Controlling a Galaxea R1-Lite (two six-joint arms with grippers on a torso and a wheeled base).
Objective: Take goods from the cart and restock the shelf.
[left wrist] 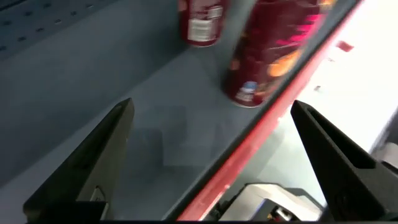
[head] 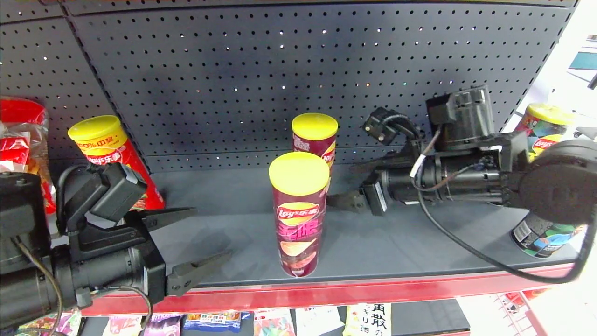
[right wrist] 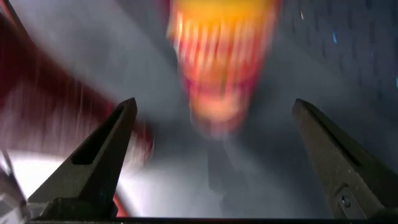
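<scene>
Two maroon chip cans with yellow lids stand upright on the grey shelf (head: 401, 242): the front can (head: 298, 214) near the red edge, the back can (head: 315, 135) by the pegboard. My left gripper (head: 211, 234) is open, low and left of the front can, over the shelf's front edge. In the left wrist view it (left wrist: 211, 106) is open, with the front can (left wrist: 267, 50) and back can (left wrist: 200, 22) ahead of it. My right gripper (head: 349, 184) is open just right of the two cans, holding nothing. In the right wrist view it (right wrist: 212, 102) faces a blurred chip can (right wrist: 224, 68).
A red chip can (head: 112, 149) leans at the shelf's left, beside a red snack bag (head: 18, 135). A green-and-black can (head: 541, 235) stands at the right end under my right arm, more cans (head: 545, 121) behind it. Packets (head: 280, 322) fill the lower shelf.
</scene>
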